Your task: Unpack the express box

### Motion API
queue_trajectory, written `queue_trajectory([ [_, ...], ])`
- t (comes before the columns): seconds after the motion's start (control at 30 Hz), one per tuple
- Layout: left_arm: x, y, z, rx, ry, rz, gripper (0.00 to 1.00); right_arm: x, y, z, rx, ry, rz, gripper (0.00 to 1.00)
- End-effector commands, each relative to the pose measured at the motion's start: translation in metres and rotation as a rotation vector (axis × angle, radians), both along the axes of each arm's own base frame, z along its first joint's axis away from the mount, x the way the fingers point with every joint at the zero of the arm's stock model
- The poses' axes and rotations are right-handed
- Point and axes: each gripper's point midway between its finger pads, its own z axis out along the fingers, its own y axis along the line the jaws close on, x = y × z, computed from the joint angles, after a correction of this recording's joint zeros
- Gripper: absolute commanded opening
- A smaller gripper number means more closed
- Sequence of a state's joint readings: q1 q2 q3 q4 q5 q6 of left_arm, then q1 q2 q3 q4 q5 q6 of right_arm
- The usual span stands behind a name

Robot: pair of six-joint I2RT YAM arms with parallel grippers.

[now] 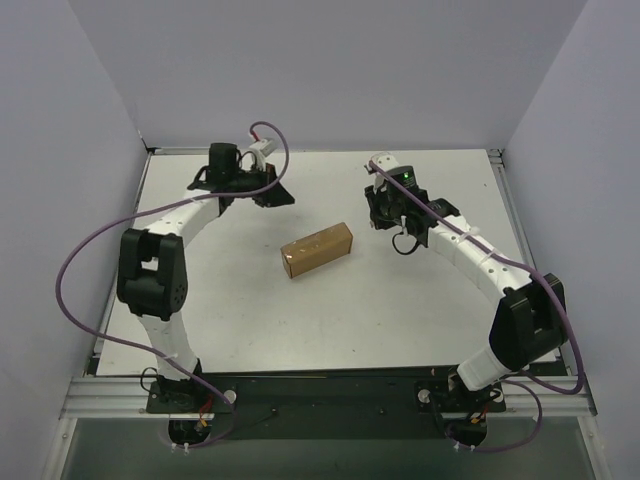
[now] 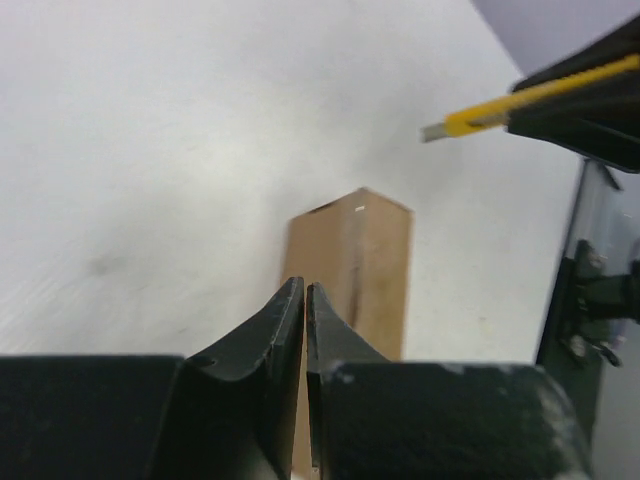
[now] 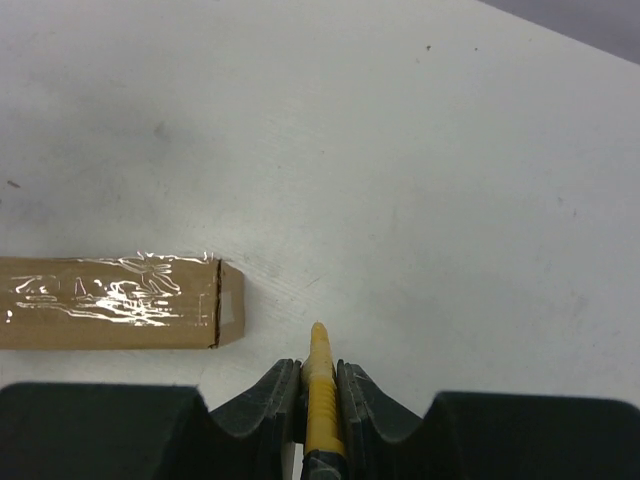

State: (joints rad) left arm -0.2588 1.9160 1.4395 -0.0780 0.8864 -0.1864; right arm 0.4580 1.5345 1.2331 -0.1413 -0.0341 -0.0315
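The express box is a small brown cardboard mailer lying closed mid-table, with shiny clear tape along its top. It shows in the left wrist view and in the right wrist view. My left gripper is shut and empty, behind and left of the box; its fingertips point at the box end. My right gripper is shut on the yellow-and-black utility knife, off the box's right end and apart from it. The knife tip also shows in the left wrist view.
The white table is walled by grey panels at the back and sides. A metal frame rail runs along the near edge by the arm bases. Purple cables loop off both arms.
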Motion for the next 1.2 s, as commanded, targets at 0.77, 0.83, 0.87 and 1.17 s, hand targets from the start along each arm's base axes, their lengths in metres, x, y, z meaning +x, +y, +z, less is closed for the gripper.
queue_trajectory([
  [0.77, -0.1, 0.037, -0.067, 0.211, 0.027, -0.171, 0.16, 0.022, 0.087, -0.037, 0.003, 0.112, 0.182, 0.0],
  [0.83, -0.116, 0.039, -0.067, 0.214, 0.032, -0.202, 0.15, 0.029, 0.102, -0.028, 0.044, 0.098, 0.202, 0.0],
  [0.87, -0.122, 0.04, -0.068, 0.219, 0.033, -0.212, 0.15, 0.032, 0.109, -0.03, 0.066, 0.094, 0.206, 0.0],
  [1.17, -0.18, 0.056, -0.066, 0.295, -0.032, -0.376, 0.16, 0.006, 0.172, -0.029, 0.294, 0.119, 0.374, 0.0],
])
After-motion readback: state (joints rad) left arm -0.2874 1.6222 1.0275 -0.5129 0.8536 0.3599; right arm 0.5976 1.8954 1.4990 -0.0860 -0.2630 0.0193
